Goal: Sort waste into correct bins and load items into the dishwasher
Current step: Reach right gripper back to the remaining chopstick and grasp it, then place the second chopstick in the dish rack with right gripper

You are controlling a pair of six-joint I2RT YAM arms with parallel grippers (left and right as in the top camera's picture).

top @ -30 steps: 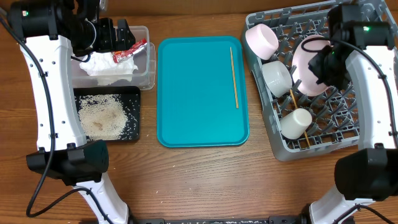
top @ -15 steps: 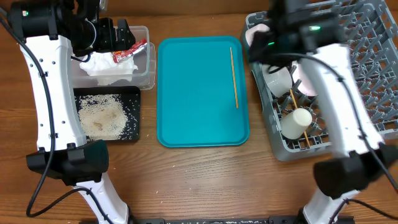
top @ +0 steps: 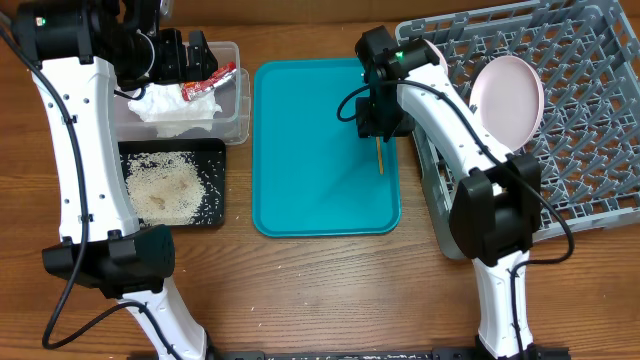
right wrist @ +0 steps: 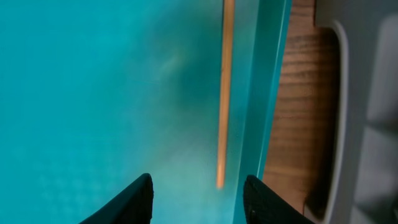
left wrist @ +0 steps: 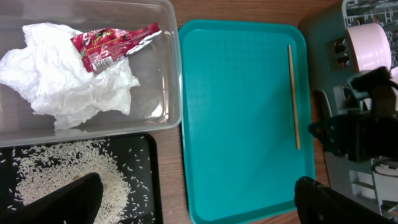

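One wooden chopstick (top: 380,160) lies along the right side of the teal tray (top: 310,150). My right gripper (top: 380,125) hovers open right over it; in the right wrist view the chopstick (right wrist: 224,93) ends between the open fingers (right wrist: 200,193). A round pink plate (top: 510,100) stands in the grey dish rack (top: 590,150). A pink bowl (top: 428,52) peeks out behind my right arm; the other bowl and cup are hidden. The napkin (top: 175,105) and red wrapper (top: 205,83) lie in the clear tub (top: 243,110). Rice (top: 165,185) fills the black tray (top: 222,185). My left gripper (left wrist: 199,205) is open and empty above the tub.
The teal tray's right rim (right wrist: 267,93) lies close to the rack's edge, with a narrow strip of wooden table between them. My right arm stretches from the rack's left side across to the tray.
My right gripper let go of the plate, left it standing in the rack, and swung left to hover over the chopstick on the teal tray. The left arm has not moved.
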